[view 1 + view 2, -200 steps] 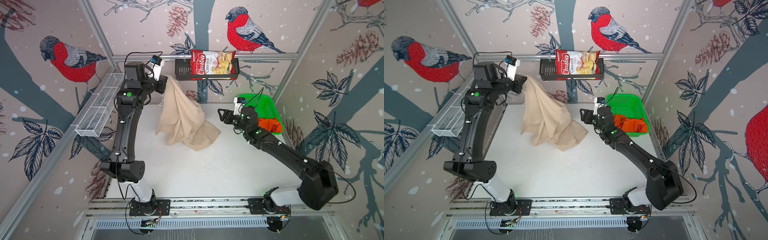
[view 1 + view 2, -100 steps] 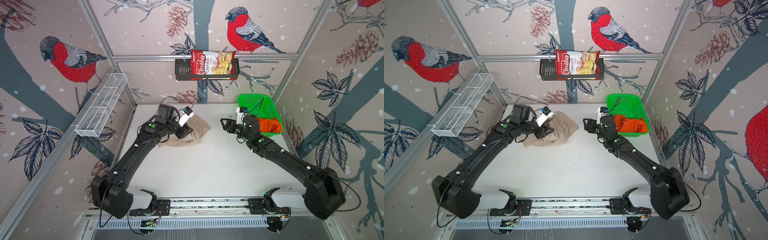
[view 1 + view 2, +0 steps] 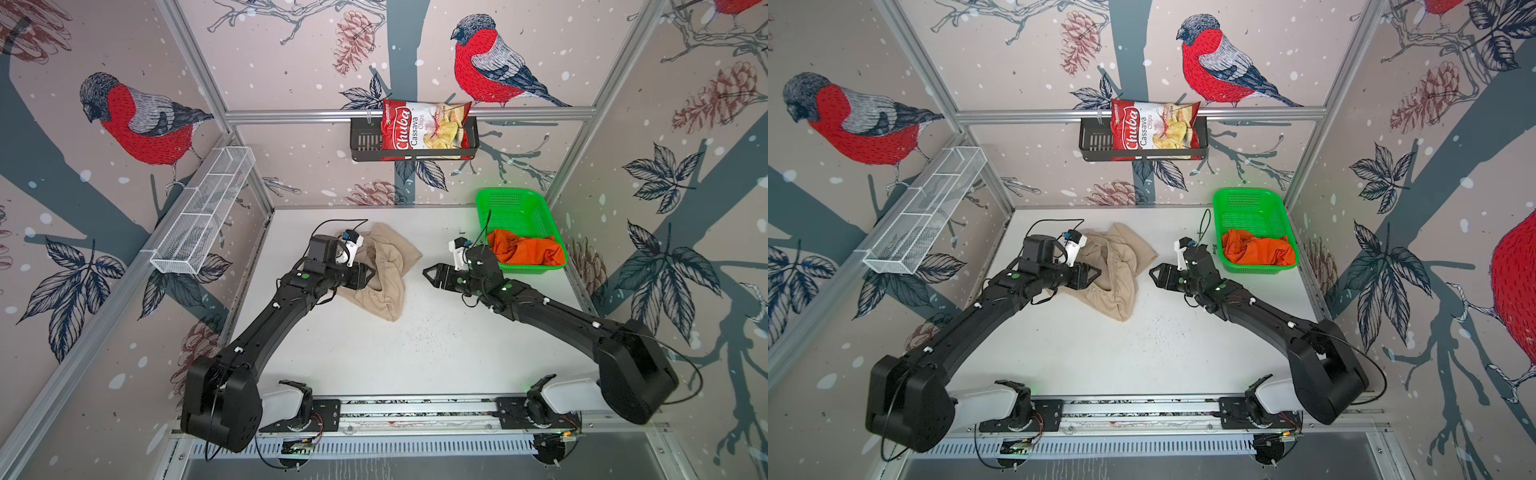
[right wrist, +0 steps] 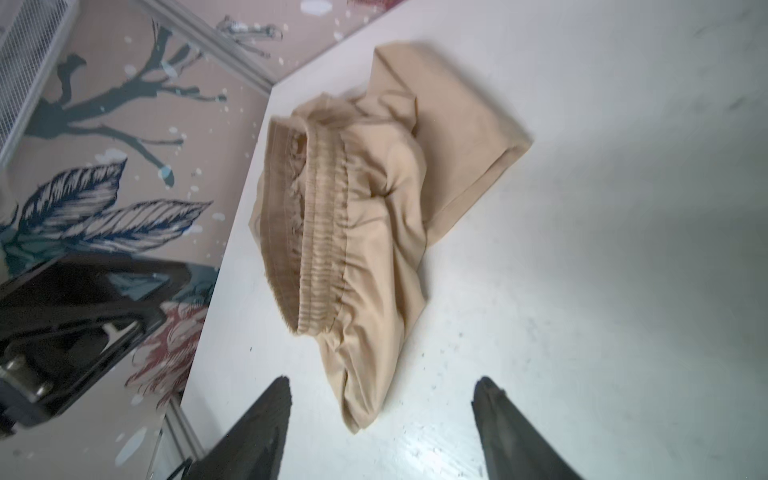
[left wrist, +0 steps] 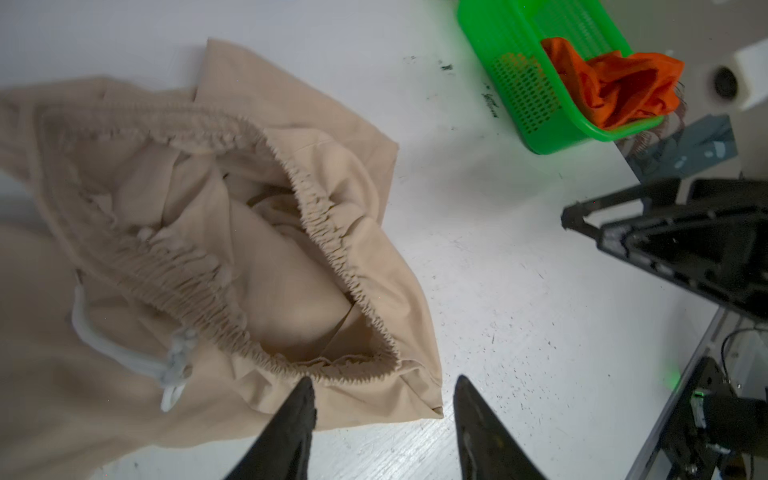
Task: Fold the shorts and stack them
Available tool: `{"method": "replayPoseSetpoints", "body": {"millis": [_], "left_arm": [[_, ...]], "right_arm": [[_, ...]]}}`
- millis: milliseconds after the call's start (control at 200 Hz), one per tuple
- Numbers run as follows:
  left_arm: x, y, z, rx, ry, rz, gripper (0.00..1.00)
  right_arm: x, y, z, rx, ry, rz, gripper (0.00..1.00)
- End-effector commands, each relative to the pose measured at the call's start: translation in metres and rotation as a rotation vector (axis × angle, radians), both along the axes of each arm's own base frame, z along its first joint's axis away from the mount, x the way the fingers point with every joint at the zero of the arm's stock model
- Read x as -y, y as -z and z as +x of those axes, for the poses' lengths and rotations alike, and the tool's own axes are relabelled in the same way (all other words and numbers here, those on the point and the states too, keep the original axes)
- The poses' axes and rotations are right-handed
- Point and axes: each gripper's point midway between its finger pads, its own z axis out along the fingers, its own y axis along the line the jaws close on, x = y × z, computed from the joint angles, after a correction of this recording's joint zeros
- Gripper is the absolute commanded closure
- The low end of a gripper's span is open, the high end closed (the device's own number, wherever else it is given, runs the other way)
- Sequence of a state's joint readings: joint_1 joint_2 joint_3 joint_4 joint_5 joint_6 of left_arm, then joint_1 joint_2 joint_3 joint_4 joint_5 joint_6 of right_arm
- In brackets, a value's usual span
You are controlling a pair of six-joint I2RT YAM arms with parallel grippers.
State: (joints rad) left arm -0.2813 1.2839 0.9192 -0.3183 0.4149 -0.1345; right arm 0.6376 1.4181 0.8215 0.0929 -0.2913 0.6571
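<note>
Beige shorts point(image 3: 388, 286) lie crumpled, waistband ruched; left hand point(image 5: 382, 395) and right hand point(image 4: 380, 395) gape empty.

The beige shorts point(image 5: 291, 270) run off the left wrist view's edge; the green basket point(image 5: 523, 95) partly hides the orange shorts point(image 5: 623, 85).

desk point(image 3: 415, 365): white, scuffed, dark specks point(image 3: 432, 345) scattered mid-surface | beige shorts point(image 3: 388, 266): crumpled heap, back, left of centre, elastic waistband gaping open, one leg lying flat rearward | green basket point(image 3: 515, 208): back right corner, well apart from the shorts
</note>
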Motion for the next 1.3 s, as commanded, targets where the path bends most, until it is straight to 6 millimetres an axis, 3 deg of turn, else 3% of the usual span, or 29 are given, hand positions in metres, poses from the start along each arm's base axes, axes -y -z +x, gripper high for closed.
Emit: {"method": "replayPoseSetpoints", "body": {"millis": [0, 125, 205, 290, 490, 595, 720, 886, 1081, 1296], "left_arm": [[-0.008, 0.017, 0.012, -0.064, -0.111, -0.044, 0.48], [-0.011, 0.043, 0.013, -0.166, -0.139, -0.040, 0.49], [-0.008, 0.050, 0.015, -0.187, -0.139, -0.050, 0.49], [-0.019, 0.055, 0.023, -0.211, -0.223, -0.069, 0.47], [-0.068, 0.044, 0.051, -0.197, -0.389, -0.204, 0.46], [-0.083, 0.038, 0.068, -0.170, -0.418, -0.220, 0.46], [-0.086, 0.038, 0.094, -0.164, -0.416, -0.242, 0.46], [-0.094, 0.052, 0.130, -0.170, -0.461, -0.229, 0.46], [-0.093, 0.065, 0.157, -0.192, -0.455, -0.221, 0.47], [-0.097, 0.069, 0.181, -0.169, -0.457, -0.185, 0.48]], "right_arm": [[-0.029, 0.001, -0.010, -0.049, -0.116, 0.055, 0.29], [-0.043, 0.017, 0.000, -0.103, -0.125, 0.025, 0.29], [-0.059, 0.014, 0.001, -0.077, -0.156, 0.015, 0.30], [-0.075, 0.010, 0.006, -0.042, -0.171, -0.008, 0.30], [-0.105, 0.012, 0.028, 0.040, -0.127, -0.117, 0.32], [-0.119, 0.010, 0.043, 0.112, -0.131, -0.179, 0.32], [-0.128, 0.010, 0.066, 0.124, -0.131, -0.251, 0.31], [-0.146, 0.014, 0.077, 0.115, -0.164, -0.237, 0.31], [-0.159, 0.028, 0.070, 0.079, -0.188, -0.260, 0.33], [-0.145, 0.045, 0.042, 0.042, -0.181, -0.365, 0.33]]}}
